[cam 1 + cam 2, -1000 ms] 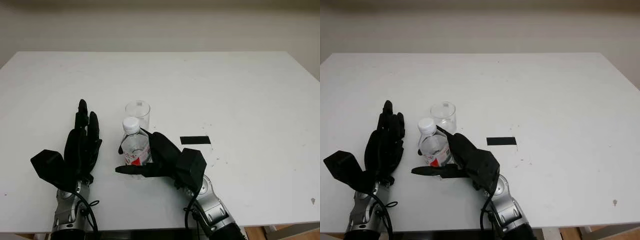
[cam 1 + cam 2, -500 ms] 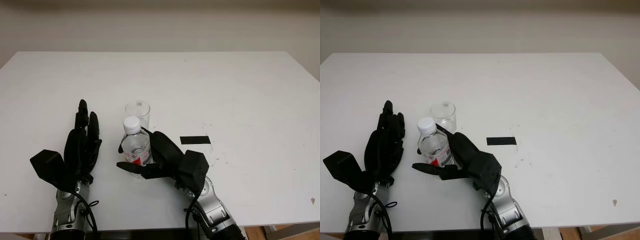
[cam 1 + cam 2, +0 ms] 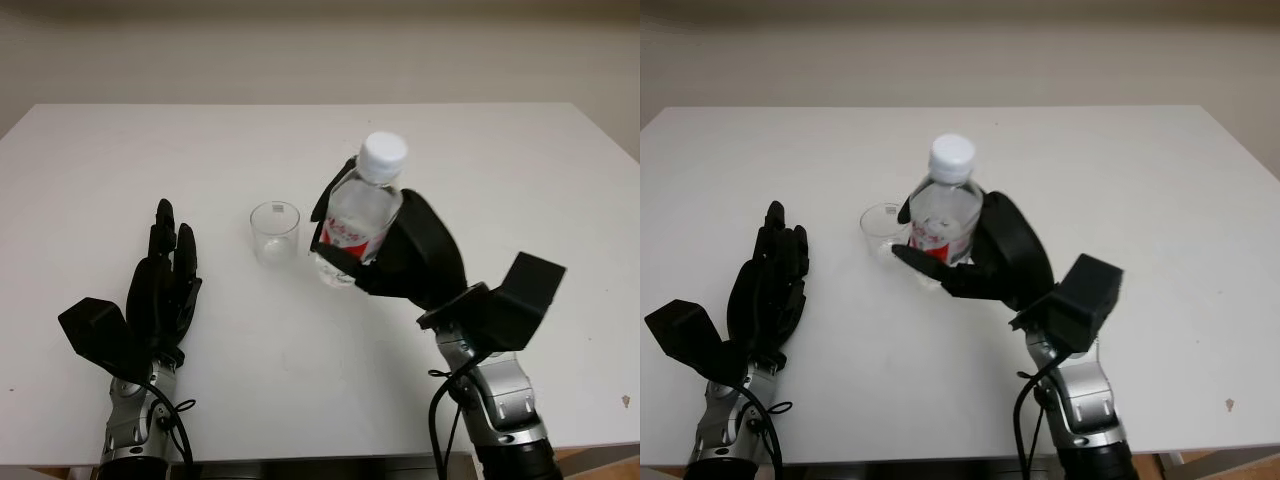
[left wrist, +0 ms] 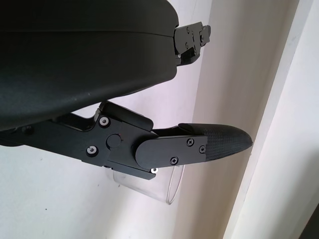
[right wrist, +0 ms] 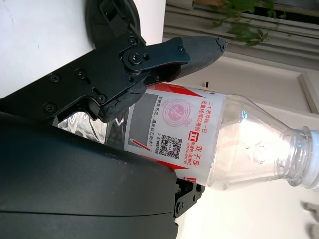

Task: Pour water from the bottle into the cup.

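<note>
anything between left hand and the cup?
No. Bare white table separates the open left hand from the cup in the left eye view. The right hand holds the bottle to the right of the cup.

The bottle (image 3: 357,222) is clear, glossy plastic with a smooth white cap (image 3: 382,153) and a printed red-and-white label (image 5: 168,128). The cup (image 3: 275,231) is thin and see-through, glossy. Both hands, left (image 3: 160,296) and right (image 3: 405,258), have matt black plastic shells; their wrists show bare silvery metal. The table (image 3: 500,180) is smooth matt white.
</note>
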`<state>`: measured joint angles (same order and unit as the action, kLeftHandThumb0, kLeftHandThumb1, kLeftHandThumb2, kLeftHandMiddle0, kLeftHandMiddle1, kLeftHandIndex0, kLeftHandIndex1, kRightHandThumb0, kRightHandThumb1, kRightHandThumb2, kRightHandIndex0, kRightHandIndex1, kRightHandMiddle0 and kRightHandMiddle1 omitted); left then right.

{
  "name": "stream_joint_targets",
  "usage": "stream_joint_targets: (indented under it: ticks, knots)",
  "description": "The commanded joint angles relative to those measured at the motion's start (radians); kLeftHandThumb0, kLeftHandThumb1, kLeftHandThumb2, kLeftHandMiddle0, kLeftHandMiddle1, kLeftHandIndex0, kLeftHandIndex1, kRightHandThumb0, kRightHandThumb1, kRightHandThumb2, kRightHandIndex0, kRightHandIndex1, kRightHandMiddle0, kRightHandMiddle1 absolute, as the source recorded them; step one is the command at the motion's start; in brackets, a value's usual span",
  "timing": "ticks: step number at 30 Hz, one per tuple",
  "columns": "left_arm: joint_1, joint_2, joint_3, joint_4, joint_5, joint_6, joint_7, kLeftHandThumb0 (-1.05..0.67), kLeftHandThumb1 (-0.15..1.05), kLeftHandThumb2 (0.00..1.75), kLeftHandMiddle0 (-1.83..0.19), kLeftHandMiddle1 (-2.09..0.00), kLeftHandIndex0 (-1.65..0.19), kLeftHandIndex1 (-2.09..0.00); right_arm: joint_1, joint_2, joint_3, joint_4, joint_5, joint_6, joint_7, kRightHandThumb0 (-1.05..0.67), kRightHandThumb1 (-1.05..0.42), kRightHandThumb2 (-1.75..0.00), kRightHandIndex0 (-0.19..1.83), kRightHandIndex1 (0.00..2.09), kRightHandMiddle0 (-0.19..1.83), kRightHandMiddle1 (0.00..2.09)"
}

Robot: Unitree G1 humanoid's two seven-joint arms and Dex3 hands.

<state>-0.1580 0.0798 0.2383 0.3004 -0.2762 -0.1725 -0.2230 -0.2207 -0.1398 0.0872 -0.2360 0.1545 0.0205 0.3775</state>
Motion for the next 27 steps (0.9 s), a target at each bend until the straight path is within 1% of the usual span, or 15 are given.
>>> stream_joint_targets:
  ticks: [1, 4, 7, 12, 14, 16, 22, 27]
  knots:
    - [0.022, -0.001, -0.004, 0.037, 0.004, 0.008, -0.002, -0.75, 1.05, 0.48, 0.19, -0.05, 0.18, -0.05, -0.042, -0.021, -0.021, -0.02, -0.014, 0.004, -0.012, -0.42, -1.05, -0.46, 1.59, 2.09, 1.18, 2.09]
    - [0.022, -0.001, -0.005, 0.036, 0.005, 0.012, -0.002, -0.75, 1.05, 0.48, 0.19, -0.05, 0.18, -0.05, -0.082, -0.048, -0.036, 0.013, -0.045, 0.013, -0.028, -0.41, -1.05, -0.47, 1.61, 2.09, 1.23, 2.09]
    - [0.022, -0.004, -0.004, 0.034, 0.005, 0.013, 0.002, -0.75, 1.05, 0.48, 0.19, -0.05, 0.18, -0.05, -0.139, -0.056, -0.05, 0.077, -0.061, 0.015, -0.043, -0.4, -1.05, -0.47, 1.61, 2.09, 1.24, 2.09]
    - [0.023, -0.007, -0.005, 0.032, 0.002, 0.014, -0.001, -0.75, 1.05, 0.48, 0.19, -0.05, 0.19, -0.05, -0.259, -0.056, -0.05, 0.253, -0.111, -0.014, -0.072, -0.35, -1.05, -0.43, 1.54, 2.09, 1.18, 2.09]
    - [0.021, -0.01, -0.003, 0.034, -0.006, 0.016, -0.006, -0.74, 1.05, 0.48, 0.19, -0.04, 0.19, -0.05, -0.318, -0.067, -0.028, 0.338, -0.185, -0.009, -0.112, -0.36, -1.05, -0.42, 1.49, 2.09, 1.18, 2.09]
    - [0.021, -0.01, -0.003, 0.036, -0.006, 0.014, -0.008, -0.74, 1.05, 0.48, 0.19, -0.04, 0.19, -0.05, -0.379, -0.082, -0.002, 0.441, -0.271, -0.033, -0.158, -0.37, -1.05, -0.42, 1.43, 2.09, 1.16, 2.09]
    - [0.022, -0.013, -0.007, 0.037, 0.003, 0.013, 0.001, -0.76, 1.05, 0.48, 0.19, -0.04, 0.18, -0.05, -0.535, -0.097, 0.049, 0.785, -0.426, -0.19, -0.285, -0.36, -1.05, -0.4, 1.33, 2.09, 1.06, 2.09]
    - [0.023, -0.016, -0.006, 0.044, -0.004, 0.004, -0.007, -0.76, 1.05, 0.46, 0.19, -0.04, 0.19, -0.05, -0.659, -0.097, 0.096, 1.039, -0.534, -0.278, -0.421, -0.36, -1.05, -0.37, 1.35, 2.09, 1.04, 2.09]
